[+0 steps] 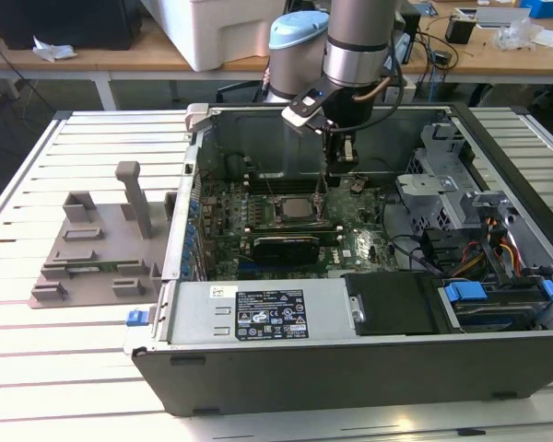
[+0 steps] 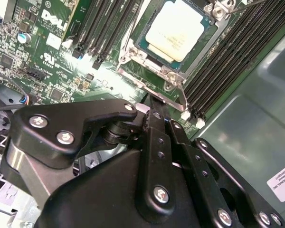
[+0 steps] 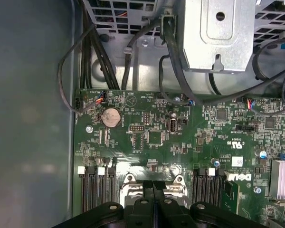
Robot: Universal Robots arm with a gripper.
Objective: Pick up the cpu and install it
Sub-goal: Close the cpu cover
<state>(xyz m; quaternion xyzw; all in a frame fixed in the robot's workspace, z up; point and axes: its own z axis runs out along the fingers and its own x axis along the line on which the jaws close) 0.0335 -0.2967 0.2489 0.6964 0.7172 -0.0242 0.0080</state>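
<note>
- Exterior view: bright, even room light; the computer case (image 1: 350,368) interior lies in shade.
- Second wrist view: glare whitens the cpu (image 2: 177,29) top.
- First wrist view: small bright reflection on the motherboard (image 3: 147,137).

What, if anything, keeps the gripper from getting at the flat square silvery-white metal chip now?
Likely yes, from above: the cpu lies bare-topped in its socket, and the shut gripper hangs close beside it. A metal frame rings its edges, though, so its sides look blocked.
</note>
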